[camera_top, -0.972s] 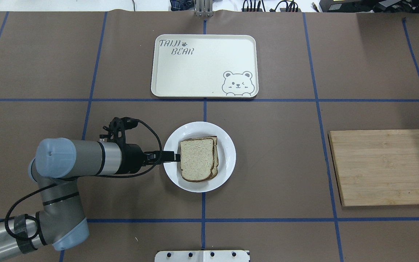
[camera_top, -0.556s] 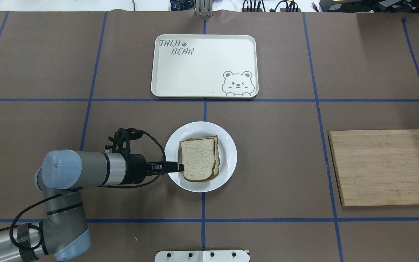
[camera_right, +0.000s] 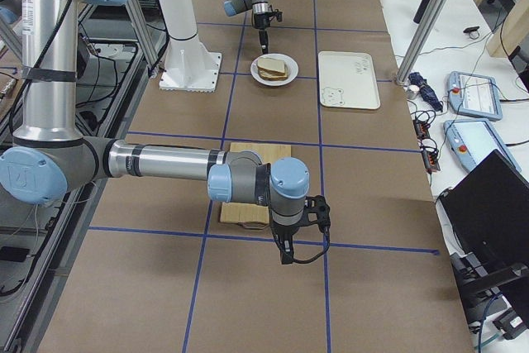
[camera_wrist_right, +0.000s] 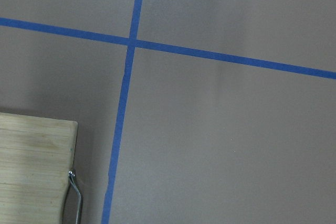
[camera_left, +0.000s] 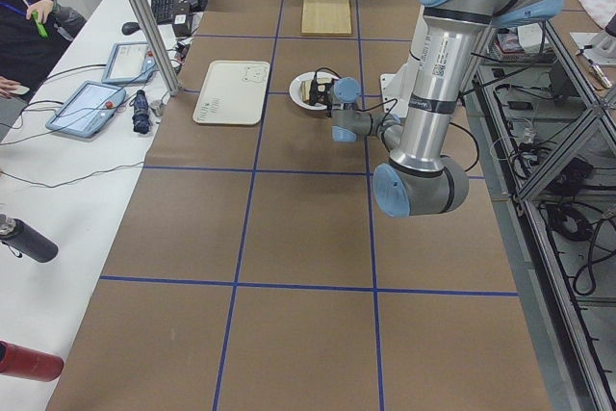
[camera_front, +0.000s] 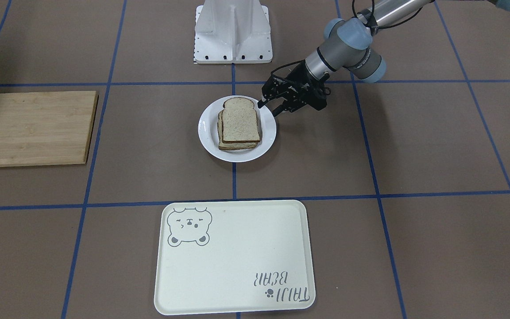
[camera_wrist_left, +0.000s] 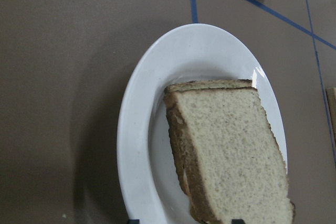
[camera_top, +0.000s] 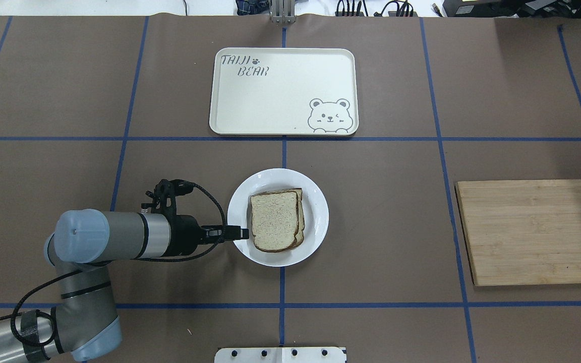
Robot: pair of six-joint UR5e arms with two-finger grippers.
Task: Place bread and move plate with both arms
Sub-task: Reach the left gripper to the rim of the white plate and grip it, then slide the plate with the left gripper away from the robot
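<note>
The bread (camera_top: 273, 221) lies flat on the plate (camera_top: 278, 175), stacked on a second slice, so placing looks done and what remains is probably the carry to the bear tray (camera_top: 270, 96) beyond the plate. The left gripper (camera_front: 268, 110) hovers low at the plate's left rim, fingers spread with nothing between them, likely lined up to pinch that rim. The right gripper (camera_right: 285, 254) hangs well away from the plate, by the wooden cutting board (camera_top: 530, 232); whether its fingers are parted cannot be told.
</note>
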